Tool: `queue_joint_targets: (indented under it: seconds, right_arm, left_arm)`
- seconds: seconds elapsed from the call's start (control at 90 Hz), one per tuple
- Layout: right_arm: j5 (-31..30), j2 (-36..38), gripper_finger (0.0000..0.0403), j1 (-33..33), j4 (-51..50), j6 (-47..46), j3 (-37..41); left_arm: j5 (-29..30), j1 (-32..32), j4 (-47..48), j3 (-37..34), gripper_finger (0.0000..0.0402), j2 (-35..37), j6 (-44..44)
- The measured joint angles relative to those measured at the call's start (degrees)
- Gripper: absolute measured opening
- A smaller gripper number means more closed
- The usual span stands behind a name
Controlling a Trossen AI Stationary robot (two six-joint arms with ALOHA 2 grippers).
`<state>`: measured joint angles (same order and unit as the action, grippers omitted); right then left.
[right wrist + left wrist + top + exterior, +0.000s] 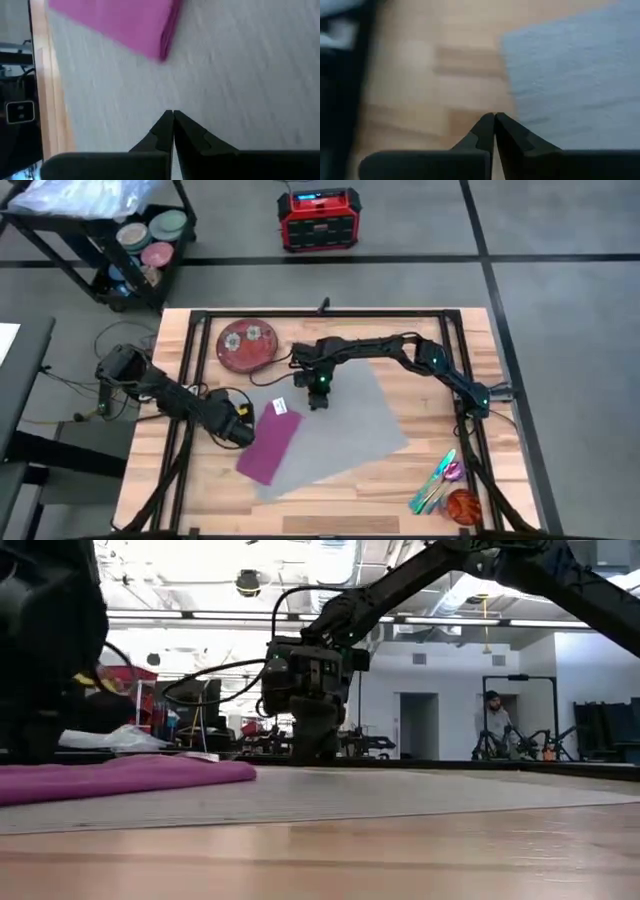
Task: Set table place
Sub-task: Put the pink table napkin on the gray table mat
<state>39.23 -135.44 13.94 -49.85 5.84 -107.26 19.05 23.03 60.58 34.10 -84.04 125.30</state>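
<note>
**Placemat askew, right arm over its far edge**

I see the placemat (335, 425) lying rotated on the table (420, 490), its long axis running diagonally, with the purple napkin (268, 445) overlapping its left end. My right gripper (319, 400) stands on the mat near its far edge, fingers pressed together on nothing that I can see. My left gripper (240, 428) waits just beside the napkin, fingers likewise together. The plate (247, 345) sits off the mat, beyond its far-left corner; the right arm is nearer to it
</note>
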Motion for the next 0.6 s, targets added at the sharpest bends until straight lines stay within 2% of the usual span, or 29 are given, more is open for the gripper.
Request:
queue_joint_targets:
  seconds: [0.2,0.422,0.6]
  right_arm:
    - [-10.5,5.8,0.0,2.5,0.9,5.6,-0.2]
    - [-11.4,4.9,0.0,5.0,0.4,5.4,0.7]
    - [-15.0,4.9,0.0,6.7,-0.8,3.5,3.0]
  left_arm:
    - [-0.1,-0.2,-1.4,0.0,0.0,2.2,1.5]
    - [7.5,-0.8,-6.1,0.1,0.0,2.8,2.4]
    - [10.6,-2.6,-10.4,0.3,0.0,4.4,-2.5]
